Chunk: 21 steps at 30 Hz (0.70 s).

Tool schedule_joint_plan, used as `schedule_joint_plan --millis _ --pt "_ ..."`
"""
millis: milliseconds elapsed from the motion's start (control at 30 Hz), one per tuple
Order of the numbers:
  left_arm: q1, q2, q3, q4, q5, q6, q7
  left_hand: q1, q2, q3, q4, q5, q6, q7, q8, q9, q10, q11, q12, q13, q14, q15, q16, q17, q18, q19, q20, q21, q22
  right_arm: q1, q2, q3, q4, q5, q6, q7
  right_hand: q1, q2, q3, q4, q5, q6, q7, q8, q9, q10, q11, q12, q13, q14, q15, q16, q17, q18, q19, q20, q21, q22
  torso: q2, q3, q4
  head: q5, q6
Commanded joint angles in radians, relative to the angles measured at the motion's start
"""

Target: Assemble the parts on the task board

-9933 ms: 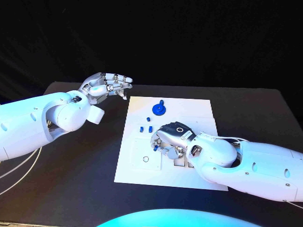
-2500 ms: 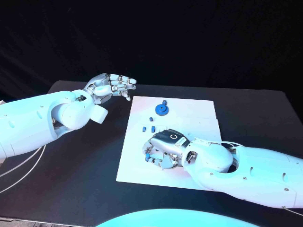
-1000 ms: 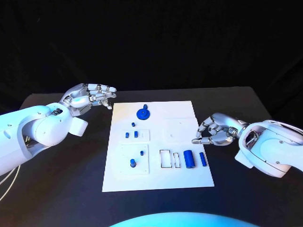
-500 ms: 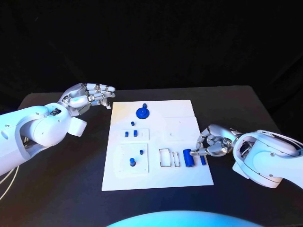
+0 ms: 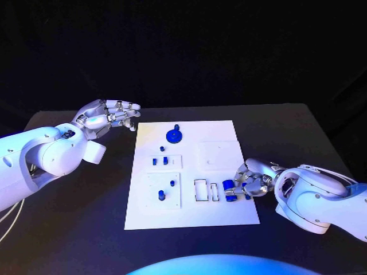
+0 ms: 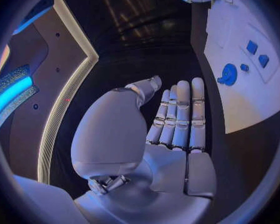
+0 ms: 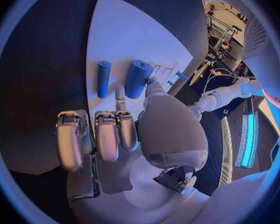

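While the right hand (image 5: 251,179) sits low over the task board's (image 5: 192,217) near-right part, the key relation is hand vs. the two loose blue parts there: thick blue cylinder (image 5: 229,190) and thin blue pin (image 5: 243,195). Both lie flat on the board, side by side, apart from each other, long axes parallel and running roughly near-to-far in head view. Right wrist view confirms: thick blue cylinder (image 7: 137,78) and thin blue pin (image 7: 103,78) lie just ahead of the fingertips (image 7: 119,92), long axes pointing away from the palm, but the fingers reach across them, not along. One fingertip looks very near the cylinder's near end, poss. touching; can't tell for sure. Fingers of the right hand (image 7: 115,134) are closing around the thick blue cylinder, nothing clearly clasped yet.

Left hand (image 5: 109,116) hangs off the board's far-left corner, over the black table (image 5: 84,229), fingers loosely curled in head view; in left wrist view the left hand (image 6: 171,129) shows fingers extended together, palm bare, holding nothing. It's well apart from the cylinder, so the right hand is clearly nearer.

Judgement: next move prob. a pinch on the cylinder, then into one of the empty slots (image 5: 206,191) just to its left. Risk: cylinder rolls sideways toward the pin if pushed end-on.
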<state>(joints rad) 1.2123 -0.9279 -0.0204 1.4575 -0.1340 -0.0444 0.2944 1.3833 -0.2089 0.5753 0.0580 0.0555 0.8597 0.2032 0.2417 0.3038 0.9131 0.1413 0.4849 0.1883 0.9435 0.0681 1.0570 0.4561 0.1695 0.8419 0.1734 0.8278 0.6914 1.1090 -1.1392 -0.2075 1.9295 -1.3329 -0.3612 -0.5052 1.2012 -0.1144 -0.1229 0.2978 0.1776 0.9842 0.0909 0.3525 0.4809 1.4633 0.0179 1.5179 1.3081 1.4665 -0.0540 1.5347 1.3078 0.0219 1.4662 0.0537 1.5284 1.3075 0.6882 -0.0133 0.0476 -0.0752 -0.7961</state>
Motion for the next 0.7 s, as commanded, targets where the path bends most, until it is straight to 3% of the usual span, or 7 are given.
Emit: schedule_joint_plan --millis 33,400,500,600,700 --pt "0.000 0.000 0.001 0.001 0.007 0.010 0.011 -0.010 0.004 -0.008 0.000 -0.001 -0.007 -0.003 0.004 -0.001 -0.006 -0.003 0.005 -0.001 -0.001 0.004 -0.005 -0.001 0.013 0.007 -0.003 -0.006 -0.001 -0.005 0.010 0.000 -0.006 -0.038 0.026 -0.014 -0.008 -0.003 -0.006 -0.001 -0.003 0.004 -0.004 0.006 0.001 0.066 -0.008 0.004 0.200 0.083 -0.004 0.004 0.151 -0.015 0.098 -0.008 0.006 0.253 -0.001 -0.0004 -0.0003 0.000 -0.001" --pt "0.000 -0.003 0.001 0.002 0.007 0.011 0.009 -0.011 0.005 -0.009 0.002 -0.001 -0.007 -0.003 0.005 -0.002 -0.007 -0.003 0.005 -0.001 -0.001 0.004 -0.005 -0.001 0.014 0.007 -0.003 -0.008 -0.002 -0.020 0.043 0.000 -0.029 -0.051 0.045 -0.030 0.007 -0.001 -0.001 -0.003 -0.003 0.010 -0.007 0.014 0.004 0.065 -0.010 0.003 0.200 0.083 -0.006 0.004 0.154 -0.015 0.098 -0.010 0.009 0.254 0.000 -0.0006 0.0000 0.004 -0.002" --pt "0.000 -0.004 0.001 0.003 0.007 0.011 0.009 -0.011 0.005 -0.009 0.002 -0.001 -0.007 -0.003 0.005 -0.002 -0.007 -0.003 0.005 -0.001 -0.001 0.004 -0.005 -0.001 0.014 0.007 -0.003 -0.008 -0.002 -0.024 0.044 0.000 -0.033 -0.054 0.031 -0.037 0.046 0.023 0.015 -0.005 0.024 0.014 -0.011 0.023 0.006 0.066 -0.013 0.003 0.202 0.083 -0.009 0.005 0.156 -0.016 0.099 -0.012 0.013 0.255 0.000 -0.0006 -0.0011 0.005 -0.002" --pt "0.000 -0.005 0.001 0.003 0.007 0.011 0.008 -0.011 0.006 -0.009 0.003 -0.001 -0.007 -0.003 0.006 -0.002 -0.007 -0.003 0.005 -0.002 -0.001 0.004 -0.005 -0.001 0.014 0.008 -0.003 -0.009 -0.003 -0.026 0.043 0.000 -0.034 -0.050 0.005 -0.039 0.083 0.047 0.029 -0.007 0.085 0.021 -0.015 0.029 0.006 0.067 -0.017 0.002 0.203 0.083 -0.012 0.005 0.156 -0.017 0.099 -0.015 0.017 0.256 -0.001 -0.0001 -0.0013 0.007 -0.002" --pt "0.000 -0.006 0.001 0.002 0.007 0.011 0.008 -0.011 0.006 -0.009 0.003 -0.001 -0.007 -0.003 0.006 -0.002 -0.007 -0.003 0.005 -0.002 -0.001 0.004 -0.005 -0.001 0.014 0.008 -0.003 -0.009 -0.003 -0.027 0.043 0.000 -0.032 -0.039 -0.027 -0.037 0.106 0.059 0.038 -0.007 0.106 0.034 -0.021 0.036 0.006 0.068 -0.022 0.003 0.206 0.084 -0.015 0.005 0.159 -0.018 0.101 -0.017 0.022 0.258 -0.001 0.0005 -0.0012 0.007 -0.002"
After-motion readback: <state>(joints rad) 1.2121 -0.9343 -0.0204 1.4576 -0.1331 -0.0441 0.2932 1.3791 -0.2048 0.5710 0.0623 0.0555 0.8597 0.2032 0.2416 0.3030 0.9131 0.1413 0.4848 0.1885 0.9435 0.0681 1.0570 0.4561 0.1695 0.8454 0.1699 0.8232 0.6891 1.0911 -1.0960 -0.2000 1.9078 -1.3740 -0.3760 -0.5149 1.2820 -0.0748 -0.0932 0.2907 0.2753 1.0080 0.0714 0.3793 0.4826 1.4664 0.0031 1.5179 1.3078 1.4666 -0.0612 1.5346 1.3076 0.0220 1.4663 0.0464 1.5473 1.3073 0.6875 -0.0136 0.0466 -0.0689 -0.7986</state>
